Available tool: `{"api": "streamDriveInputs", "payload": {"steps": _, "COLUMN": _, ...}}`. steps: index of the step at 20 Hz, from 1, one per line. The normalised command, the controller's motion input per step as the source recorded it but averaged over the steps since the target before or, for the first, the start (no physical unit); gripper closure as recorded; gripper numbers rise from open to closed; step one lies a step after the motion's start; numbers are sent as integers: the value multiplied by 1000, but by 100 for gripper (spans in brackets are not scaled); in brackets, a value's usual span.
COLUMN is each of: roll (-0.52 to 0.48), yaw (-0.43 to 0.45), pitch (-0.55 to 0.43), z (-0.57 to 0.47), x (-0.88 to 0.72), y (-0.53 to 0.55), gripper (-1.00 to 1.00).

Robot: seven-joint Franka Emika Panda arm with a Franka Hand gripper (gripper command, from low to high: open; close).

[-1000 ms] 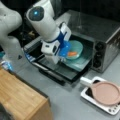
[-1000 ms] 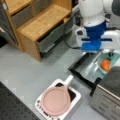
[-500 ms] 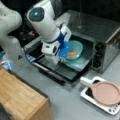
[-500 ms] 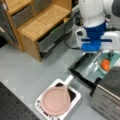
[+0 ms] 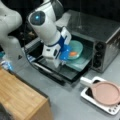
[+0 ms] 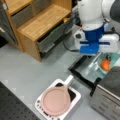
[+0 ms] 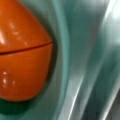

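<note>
- Orange and glossy, a rounded object (image 7: 23, 55) fills the wrist view's left half, with a thin dark seam across it; it sits on a teal plate (image 7: 82, 62).
- In both front views the same orange object (image 5: 73, 53) (image 6: 105, 64) lies on the plate (image 5: 78, 47) (image 6: 113, 61), which rests inside an open toaster oven (image 5: 100, 37).
- The gripper (image 5: 58, 58) hangs over the oven's opening, just beside the plate's near edge; in a front view it is at the plate's left (image 6: 96, 62).
- The fingers are hidden behind the blue and white gripper body, so I cannot tell how far apart they stand or whether they grip anything; they may be touching the plate's rim.
- The oven's door (image 5: 62, 72) is folded down flat towards a front view's bottom, and its glass shows as a pale sheet below the gripper (image 6: 87, 71).
- The oven (image 6: 107, 95) has dark knobs (image 5: 98, 53) on its front, at a front view's right.
- A pink pan (image 5: 107, 92) (image 6: 56, 100) with a white handle sits on a white scale-like base (image 5: 97, 100) (image 6: 75, 98), near the oven door's corner but apart from it.
- A wooden cabinet (image 5: 22, 100) stands at a front view's bottom left; in a front view it shows as open wooden shelving (image 6: 37, 22) at the top left.
- All of this stands on a grey surface (image 5: 67, 102) (image 6: 27, 67).
</note>
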Motion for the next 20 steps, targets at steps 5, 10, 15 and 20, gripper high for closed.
{"api": "streamDriveInputs", "payload": {"steps": 5, "roll": 81, "yaw": -64, "pitch": -170, "z": -176, "x": -78, "y": 106, "gripper": -100}}
{"api": "streamDriveInputs", "payload": {"steps": 10, "roll": 65, "yaw": -58, "pitch": -171, "z": -176, "x": -82, "y": 126, "gripper": -100}}
{"api": "streamDriveInputs", "payload": {"steps": 15, "roll": 53, "yaw": -58, "pitch": -158, "z": -123, "x": -103, "y": 93, "gripper": -100}}
{"api": "streamDriveInputs", "payload": {"steps": 20, "roll": 50, "yaw": -64, "pitch": -149, "z": -113, "x": -111, "y": 67, "gripper": 100}}
